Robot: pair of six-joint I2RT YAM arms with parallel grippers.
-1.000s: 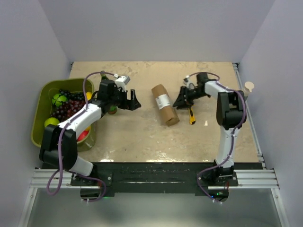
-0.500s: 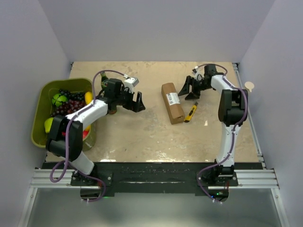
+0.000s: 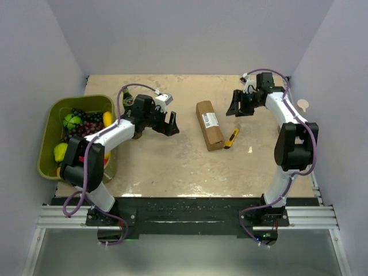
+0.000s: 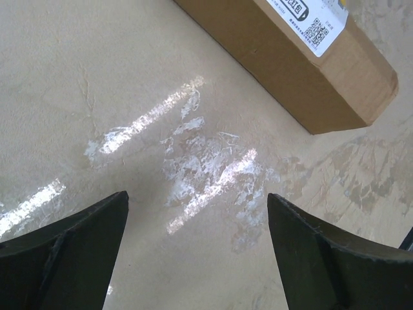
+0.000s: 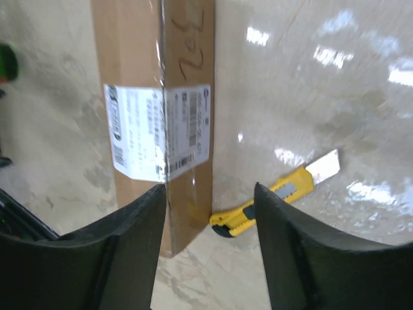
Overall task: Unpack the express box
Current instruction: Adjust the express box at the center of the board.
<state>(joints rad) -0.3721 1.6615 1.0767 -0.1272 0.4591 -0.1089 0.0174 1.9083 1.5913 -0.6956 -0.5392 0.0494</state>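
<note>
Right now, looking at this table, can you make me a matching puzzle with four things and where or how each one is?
Things:
1 express box
2 yellow knife
3 green bin
4 left claw

States:
A far left, holding fruit
B open and empty
C brown, lying in the middle
D lying beside the box's right side

Pairs: 1-C, 2-D, 3-A, 4-B.

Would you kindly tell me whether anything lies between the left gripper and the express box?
Nothing visible does: only bare table lies between the left gripper and the express box. The yellow utility knife rests at the box's opposite side, away from this gripper.
</note>
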